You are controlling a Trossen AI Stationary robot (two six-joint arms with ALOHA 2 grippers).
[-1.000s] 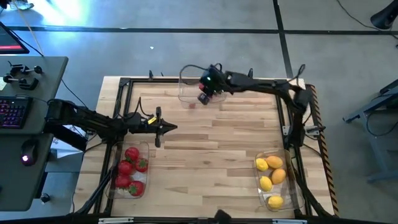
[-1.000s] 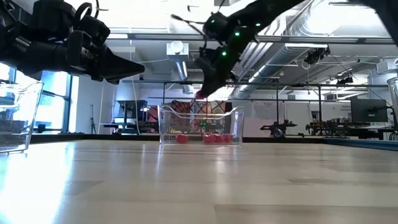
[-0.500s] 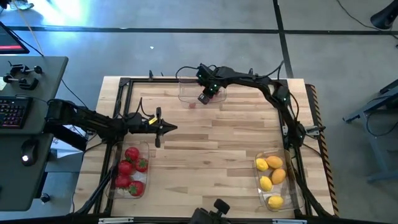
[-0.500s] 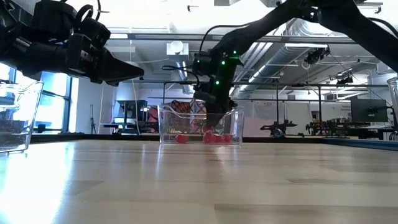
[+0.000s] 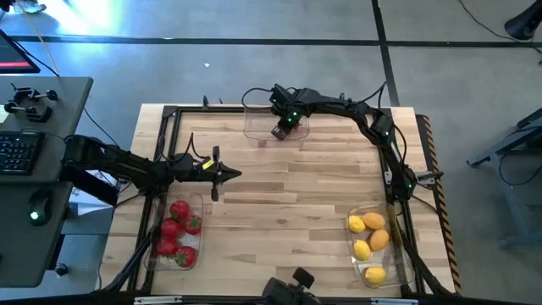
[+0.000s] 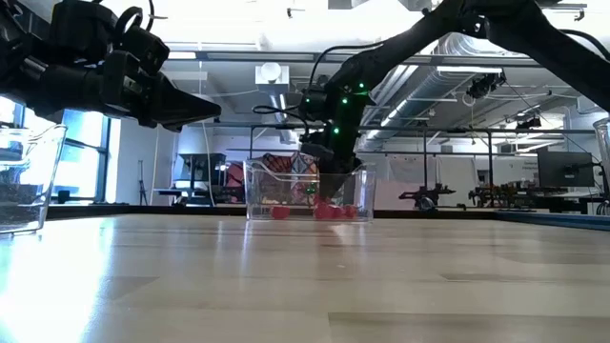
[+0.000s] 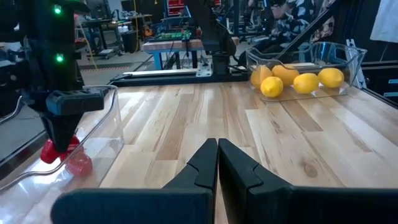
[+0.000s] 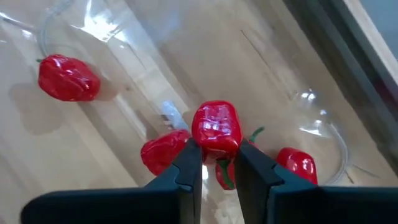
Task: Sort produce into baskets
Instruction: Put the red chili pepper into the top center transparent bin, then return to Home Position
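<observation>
Strawberries (image 5: 177, 227) fill the near-left bin (image 5: 196, 254), lemons (image 5: 369, 237) the near-right bin (image 5: 354, 254). Left claw (image 5: 235, 174) hovers closed mid-bench (image 5: 296, 186). Right claw (image 8: 216, 163) grips a berry (image 8: 216, 127) over the far bin (image 5: 252, 127).

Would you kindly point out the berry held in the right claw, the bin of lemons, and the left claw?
berry (image 8: 216, 129): right wrist view, middle of its red body.
bin of lemons (image 7: 353, 55): left wrist view, clear end wall.
left claw (image 7: 217, 144): left wrist view, between its fingertips.
</observation>
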